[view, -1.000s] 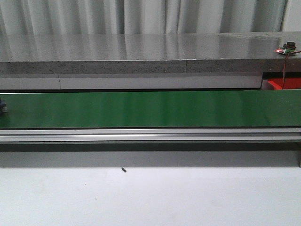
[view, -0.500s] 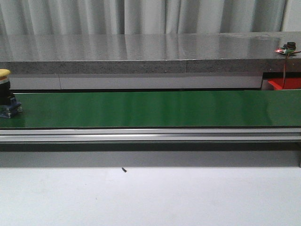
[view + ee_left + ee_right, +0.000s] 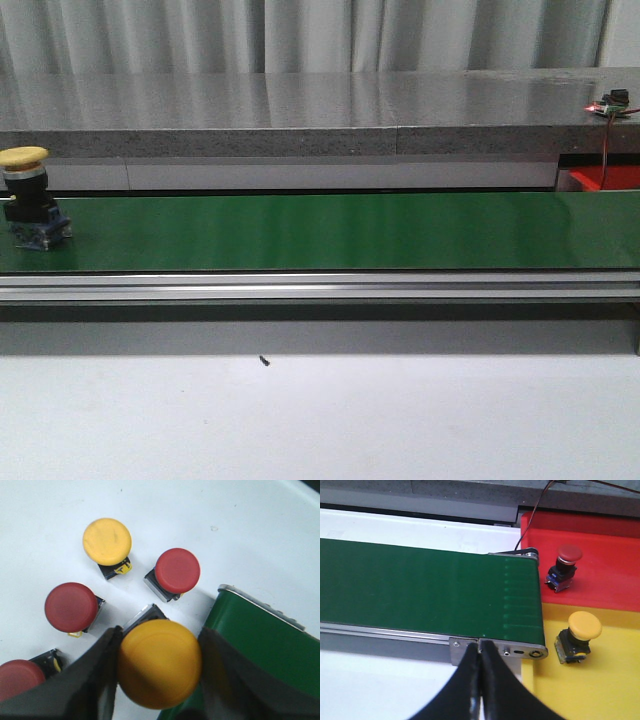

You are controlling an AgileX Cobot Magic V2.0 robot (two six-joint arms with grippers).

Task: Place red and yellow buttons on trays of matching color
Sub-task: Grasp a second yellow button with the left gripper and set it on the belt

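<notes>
In the left wrist view my left gripper is shut on a yellow button, held above the white table beside the green belt's end. Below it on the table stand another yellow button and three red buttons. In the front view a further yellow button stands on the green belt at the far left. My right gripper is shut and empty over the belt's end rail. A red button sits on the red tray, a yellow button on the yellow tray.
A grey stone ledge runs behind the belt, with a small wired circuit board at its right end. An aluminium rail fronts the belt. The red tray's corner shows at the right. Neither arm shows in the front view.
The yellow button on the belt has come into the front view from the left edge and moved right along the belt.
</notes>
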